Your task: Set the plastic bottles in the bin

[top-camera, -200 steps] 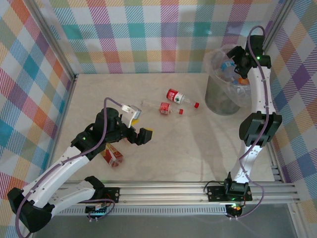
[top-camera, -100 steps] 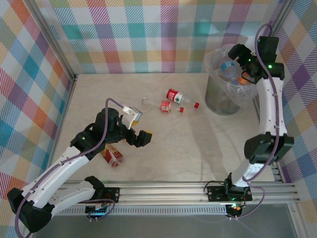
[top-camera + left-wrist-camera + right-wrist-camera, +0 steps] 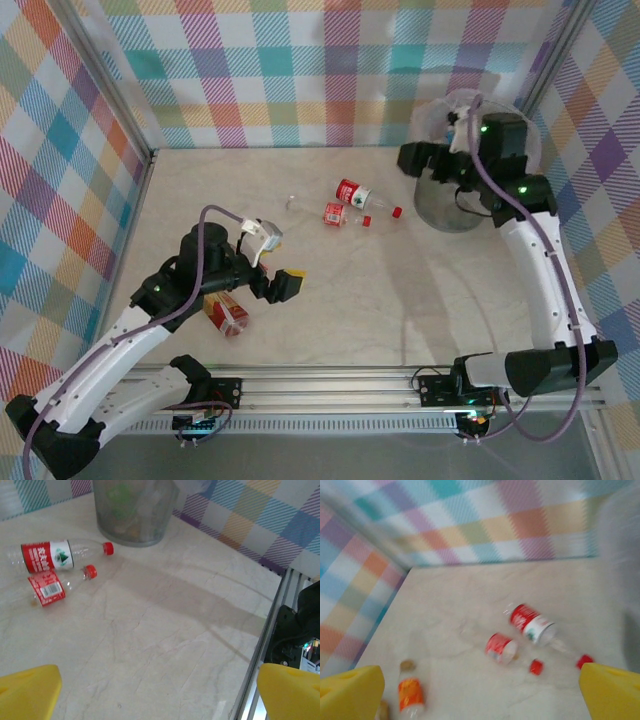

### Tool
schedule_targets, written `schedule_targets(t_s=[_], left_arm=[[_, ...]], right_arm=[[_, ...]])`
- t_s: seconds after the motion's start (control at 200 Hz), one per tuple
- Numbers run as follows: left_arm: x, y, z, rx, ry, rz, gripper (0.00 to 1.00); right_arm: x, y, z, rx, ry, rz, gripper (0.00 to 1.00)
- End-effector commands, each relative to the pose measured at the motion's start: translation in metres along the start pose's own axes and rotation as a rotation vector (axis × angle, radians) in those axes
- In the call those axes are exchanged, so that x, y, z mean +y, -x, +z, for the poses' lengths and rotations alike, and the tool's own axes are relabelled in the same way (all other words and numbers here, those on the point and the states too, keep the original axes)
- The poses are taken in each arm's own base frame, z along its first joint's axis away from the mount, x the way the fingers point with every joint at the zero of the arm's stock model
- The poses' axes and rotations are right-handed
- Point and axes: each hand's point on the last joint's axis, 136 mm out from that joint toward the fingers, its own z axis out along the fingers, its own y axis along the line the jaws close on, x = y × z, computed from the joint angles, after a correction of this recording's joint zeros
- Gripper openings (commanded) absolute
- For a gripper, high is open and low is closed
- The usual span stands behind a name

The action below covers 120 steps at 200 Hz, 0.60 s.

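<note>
**Supervisor:** So, how far along are we with the bottles?

**Operator:** Partway, I'd say; the bin [image 3: 440, 208] stands at the far right of the tabletop [image 3: 400, 300]; through its wall in the left wrist view I see green and brownish shapes, so I judge some bottles are in; how many, I can't tell.

**Supervisor:** And what's left out?

**Operator:** Four that I can count; a larger red-label bottle [image 3: 350, 192] and a smaller red-label bottle [image 3: 333, 215] lie just beside each other, near the bin on its left, red caps toward it; an orange-label bottle [image 3: 226, 312] and another bottle lie well apart from them at the near left, just beside my left arm.

**Supervisor:** Is either arm carrying anything?

**Operator:** No; my left end effector [image 3: 278, 260] is spread wide with nothing between its fingers, hanging over the near-left tabletop close to the orange-label bottle; my right end effector [image 3: 480, 680] is wide and empty as well, up by the bin's left rim and looking out over the red pair.

**Supervisor:** So what remains?

**Operator:** At least four pick-ups and drops, by my reckoning; I'd take the near-left two with the left arm and the red pair with the right.
</note>
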Motion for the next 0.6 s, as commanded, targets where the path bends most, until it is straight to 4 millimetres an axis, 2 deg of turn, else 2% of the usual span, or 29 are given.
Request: schedule_targets(t_s=[0.0,0.085,0.205,0.32,0.595], left_arm=[[-0.003,0.009,-0.006,-0.06,-0.016,0.036,1.0],[-0.007,0.011,-0.008,-0.068,-0.034,0.04,1.0],[-0.01,0.014,-0.01,-0.089,-0.049,0.044,1.0],[-0.009,0.018,-0.014,-0.123,-0.039,0.05,1.0],[-0.004,0.02,-0.017,-0.149,-0.003,0.05,1.0]], right_arm=[[0.038,-0.029,0.004,0.086,0.142,-0.119,1.0],[0.051,-0.052,0.016,0.158,0.191,-0.141,1.0],[0.06,-0.081,0.041,0.256,0.219,-0.173,1.0],[0.064,-0.099,0.064,0.314,0.21,-0.218,1.0],[0.045,-0.13,0.124,0.436,0.139,-0.288,1.0]])
